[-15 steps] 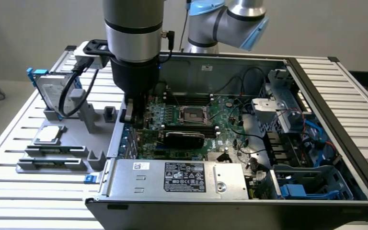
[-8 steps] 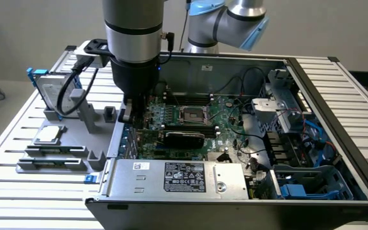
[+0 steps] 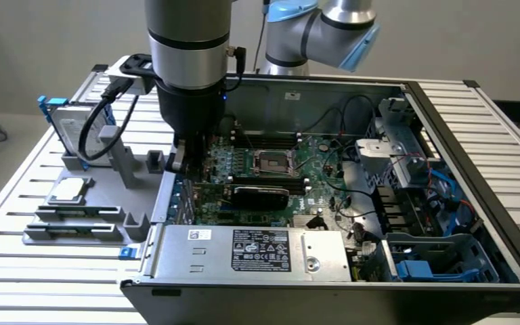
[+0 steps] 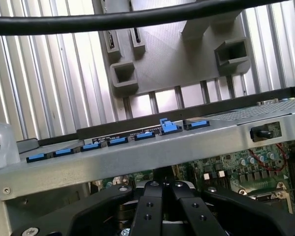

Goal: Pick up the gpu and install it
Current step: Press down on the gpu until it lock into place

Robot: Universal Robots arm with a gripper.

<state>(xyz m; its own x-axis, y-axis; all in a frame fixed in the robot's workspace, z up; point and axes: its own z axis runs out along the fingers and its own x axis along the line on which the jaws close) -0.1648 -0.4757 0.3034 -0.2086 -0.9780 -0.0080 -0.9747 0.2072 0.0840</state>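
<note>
The end effector was down inside the open PC case, right at its edge on the exterior view's left. In the wrist view its fingers looked pinched together, and I couldn't tell if anything was between them. The gpu sat on the motherboard, just beside the end effector. The grey fixture was on the desk outside.

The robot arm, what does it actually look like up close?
The arm is a thick silver-grey tube with a dark band and a black lower section. Its joints carry light-blue caps. A black cable loops off the wrist. The hand is black with small round bolts.
</note>
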